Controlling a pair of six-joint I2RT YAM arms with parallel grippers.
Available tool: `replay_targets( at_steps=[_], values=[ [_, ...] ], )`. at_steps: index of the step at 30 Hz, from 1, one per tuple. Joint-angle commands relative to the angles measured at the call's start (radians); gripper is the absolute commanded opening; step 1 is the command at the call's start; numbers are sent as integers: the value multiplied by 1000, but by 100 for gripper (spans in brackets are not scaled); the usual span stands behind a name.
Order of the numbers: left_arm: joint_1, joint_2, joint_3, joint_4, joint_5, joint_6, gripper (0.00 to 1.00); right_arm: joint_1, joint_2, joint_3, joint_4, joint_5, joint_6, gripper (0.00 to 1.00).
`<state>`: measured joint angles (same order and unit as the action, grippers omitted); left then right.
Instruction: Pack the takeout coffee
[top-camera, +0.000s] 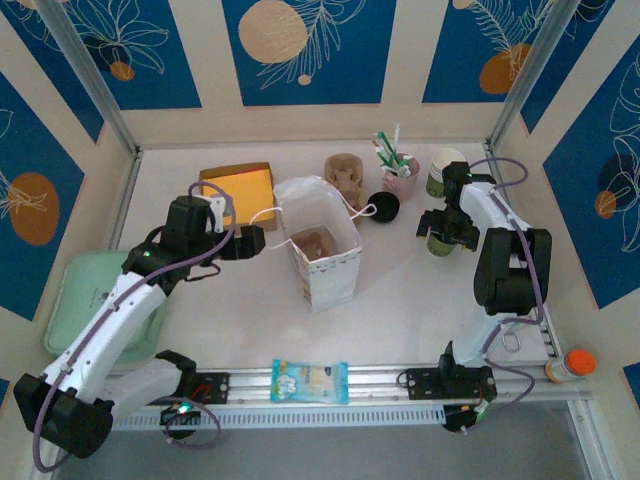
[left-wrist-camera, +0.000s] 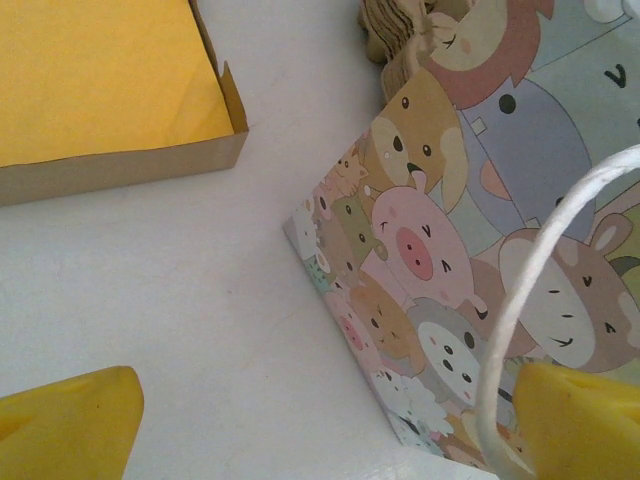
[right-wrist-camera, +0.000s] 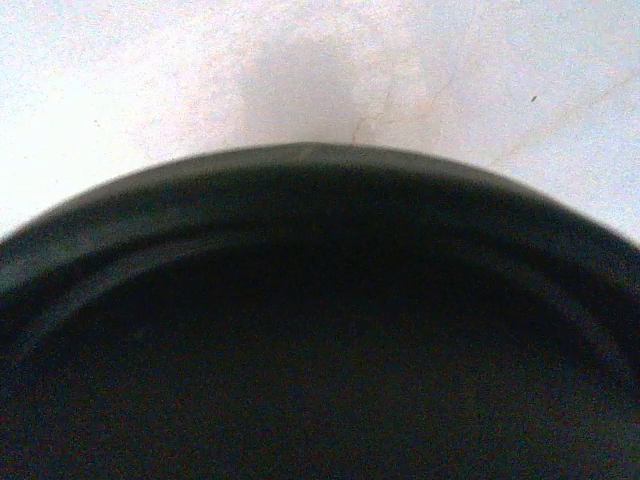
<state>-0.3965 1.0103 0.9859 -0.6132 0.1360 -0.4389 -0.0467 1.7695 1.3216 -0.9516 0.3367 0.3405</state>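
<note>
Three walls (top-camera: 208, 60) close in the white surface (top-camera: 250, 320). They are cream, set with deep blue panels (top-camera: 300, 60) that carry peach and orange discs and thin white leaf drawings. Grey metal posts (top-camera: 88, 75) slant up from the two far corners. A ribbed aluminium rail (top-camera: 378, 385) runs along the near edge. The light is soft and even, with faint shadows.

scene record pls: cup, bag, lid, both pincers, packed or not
coffee cup: upright, back right, beside pink utensil cup
paper bag: upright, open, centre
black lid: on table, right of bag
left pincer: open, at bag's handle
right pincer: over a second, green cup; its dark round rim close beneath; grip unclear
packed: no
</note>
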Motion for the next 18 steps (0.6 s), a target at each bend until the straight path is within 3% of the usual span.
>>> replay_targets(
  at_steps=[1, 18],
  values=[
    [15, -18, -9, 12, -10, -6, 95, -2, 6, 0, 6, -17, 5, 98],
    [16, -26, -10, 12, -12, -3, 95, -1, 44, -27, 39, -19, 5, 93]
  ],
)
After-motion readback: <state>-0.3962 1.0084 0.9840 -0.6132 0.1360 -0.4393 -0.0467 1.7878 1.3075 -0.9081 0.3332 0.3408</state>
